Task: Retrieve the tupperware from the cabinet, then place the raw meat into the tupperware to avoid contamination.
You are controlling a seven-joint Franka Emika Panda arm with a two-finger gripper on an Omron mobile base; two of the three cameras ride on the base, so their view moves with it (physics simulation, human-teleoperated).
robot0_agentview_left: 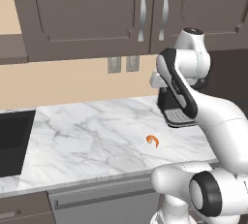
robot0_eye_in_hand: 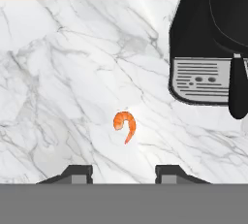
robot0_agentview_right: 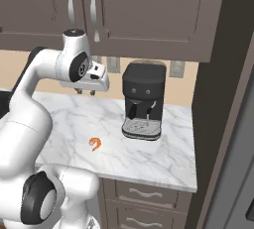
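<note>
Above the marble counter [robot0_agentview_right: 163,158], the gripper [robot0_agentview_right: 85,91] hangs with jaws spread and nothing between them, looking straight down at the shrimp [robot0_eye_in_hand: 124,125] lying bare on the stone beside the coffee machine [robot0_agentview_right: 144,99]. The cabinet [robot0_agentview_left: 92,9] doors are shut and no container is out, so it looks like step one: reach up, take a handle [robot0_agentview_left: 142,12], pull.

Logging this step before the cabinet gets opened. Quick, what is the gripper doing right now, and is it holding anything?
Gripper: open, holding nothing, raised above the marble counter; the shrimp lies on the counter below its fingers.
</note>
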